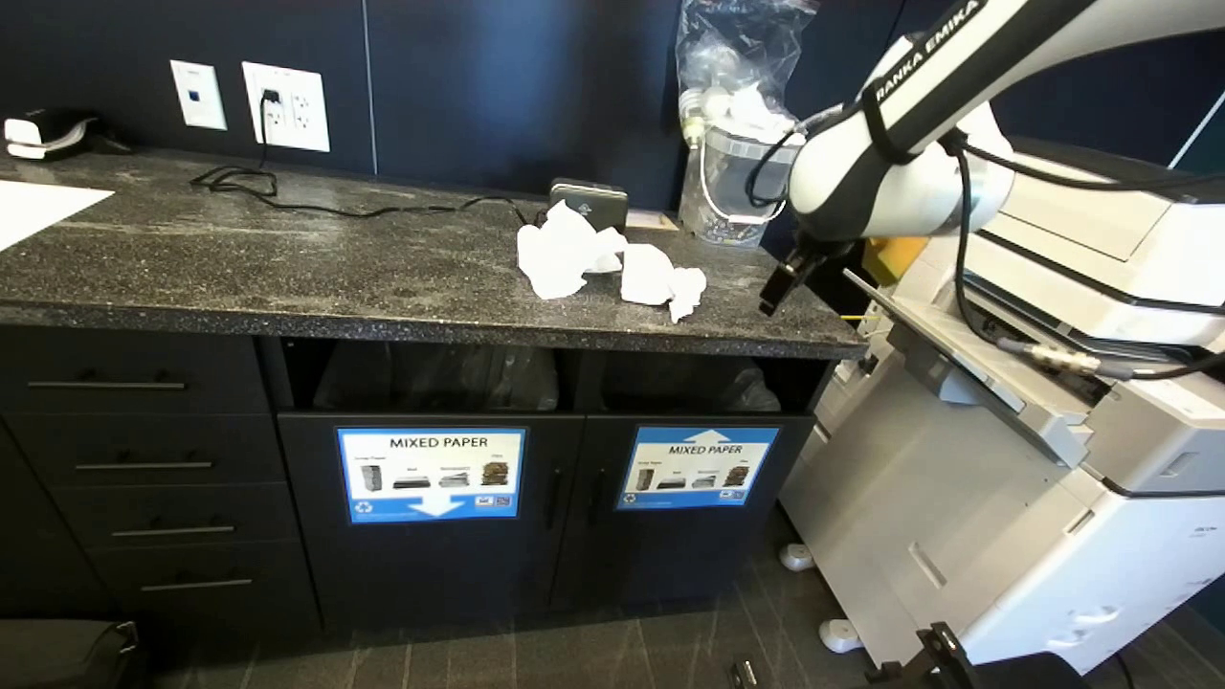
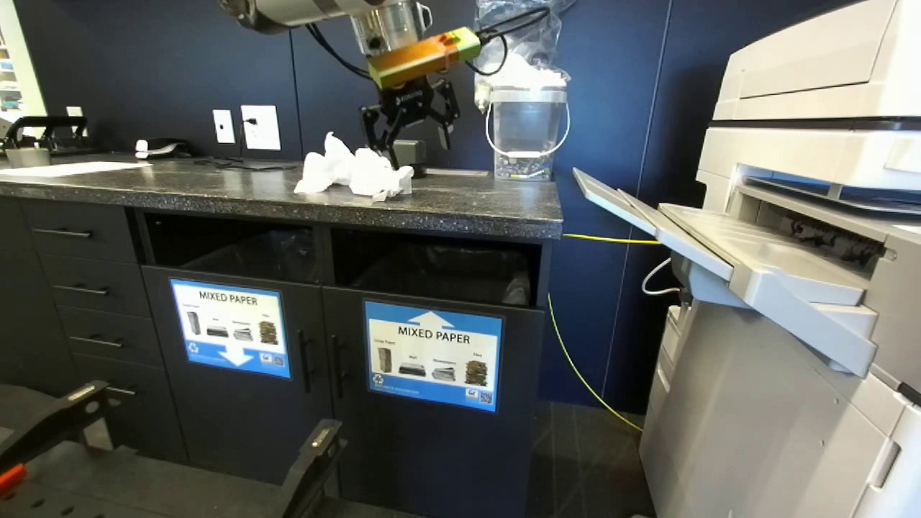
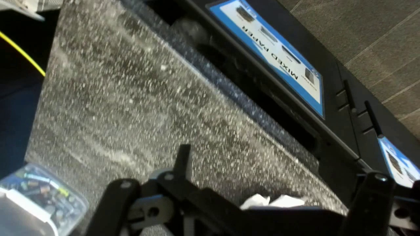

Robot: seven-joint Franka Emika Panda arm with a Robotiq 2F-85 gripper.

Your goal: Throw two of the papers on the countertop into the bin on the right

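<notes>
Closest of all in the wrist view was the black gripper [image 2: 419, 151]. Its two fingers [image 3: 182, 160] were spread wide apart, with only air between them. It hung over the long, dark, speckled stone countertop [image 1: 316, 268], near the crumpled white paper wads [image 1: 558, 256] but not touching them. The wads sat in a bunch on top, so close together that I could not tell how many there were. Just behind them stood a small dark box [image 1: 605, 201]. A flat white sheet [image 1: 43, 206] lay well apart from the wads. A clear bucket [image 2: 527, 126] stood by the blue wall [image 1: 536, 96], with a see-through plastic bag [image 1: 746, 38] puffing up from it. Below the countertop, the right bin [image 2: 432, 457] had a wide slot near its top and a blue-and-white sign [image 2: 434, 357] saying MIXED PAPER, its arrow pointing up. A big pale copier [image 1: 943, 507] stood near the bin.
</notes>
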